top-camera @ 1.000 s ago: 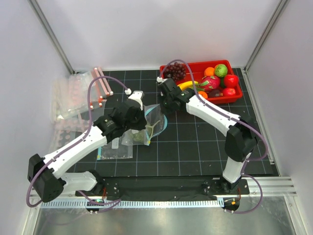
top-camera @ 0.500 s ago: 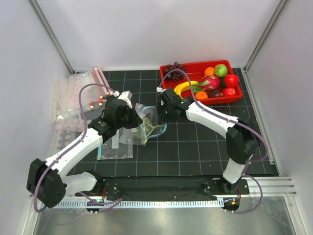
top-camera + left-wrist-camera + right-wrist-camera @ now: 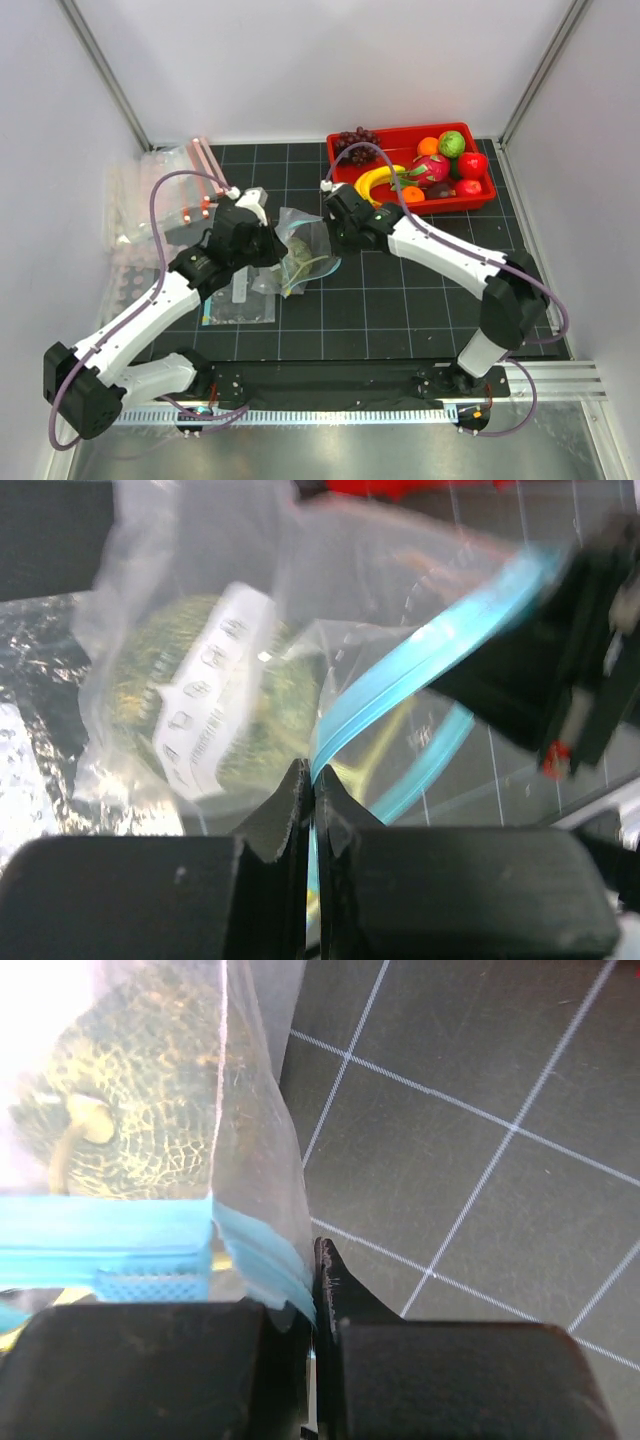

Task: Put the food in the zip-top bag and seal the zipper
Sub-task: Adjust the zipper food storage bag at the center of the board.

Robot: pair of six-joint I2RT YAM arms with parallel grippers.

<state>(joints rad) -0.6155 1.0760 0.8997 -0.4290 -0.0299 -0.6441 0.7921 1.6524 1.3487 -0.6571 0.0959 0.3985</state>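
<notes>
Netted green melon [image 3: 130,1080] in crinkly clear bag [image 3: 350,560], left hand [image 3: 306,777] and right hand [image 3: 318,1255] pinching teal zipper [image 3: 420,650]

melon [image 3: 135,670] blurred inside zip-top bag [image 3: 380,570]; zipper [image 3: 100,1228] cut off at left edge

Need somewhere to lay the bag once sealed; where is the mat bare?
Bare: the near mat between the left arm and right arm; the far strip between the pink-strip bags and red tray. Crowded: around the zip-top bag.

1 grn melon [image 3: 130,1100], 1 banana [image 3: 372,180], 1 teal-zip bag [image 3: 300,225], 1 red bin [image 3: 398,129]
</notes>
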